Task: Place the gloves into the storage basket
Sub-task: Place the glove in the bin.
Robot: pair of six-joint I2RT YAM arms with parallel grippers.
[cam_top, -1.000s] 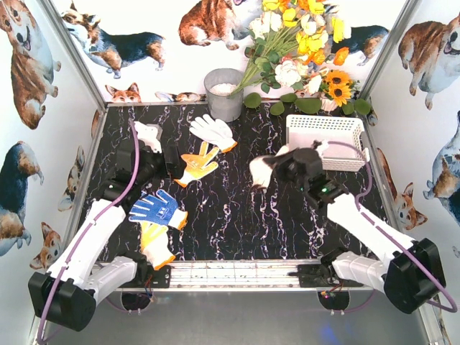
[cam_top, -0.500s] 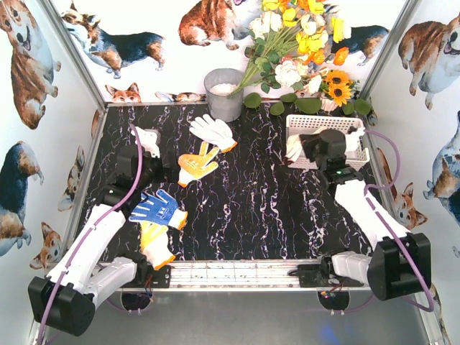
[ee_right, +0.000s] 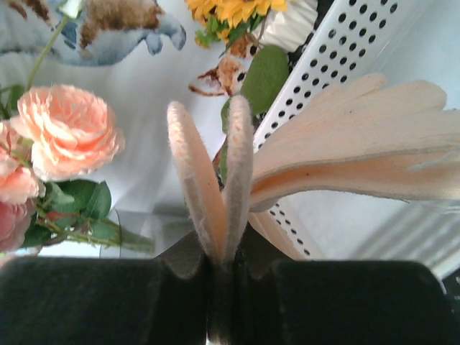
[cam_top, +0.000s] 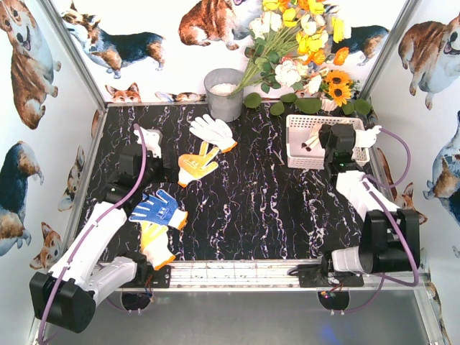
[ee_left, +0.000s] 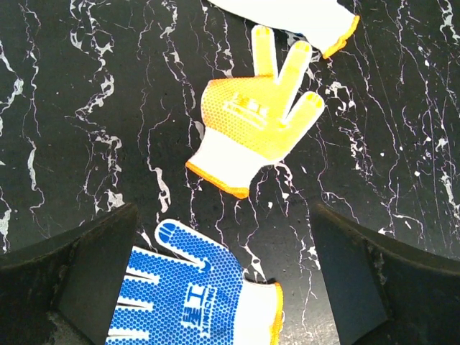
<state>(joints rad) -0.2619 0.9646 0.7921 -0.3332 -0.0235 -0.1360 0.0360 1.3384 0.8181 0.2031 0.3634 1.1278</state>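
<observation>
my right gripper [ee_right: 223,287] is black around a beige glove [ee_right: 345,151]; white perforated basket [ee_right: 338,50]; black, white-veined tabletop [ee_left: 93,108]; blue-dotted glove [ee_left: 194,287].

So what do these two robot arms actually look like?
Both match: the left arm and right arm have smooth white tubular links joined by chunky black joint housings. A purple cable loops along each. The left gripper shows two broad, matte black fingers. No markings are readable.
</observation>
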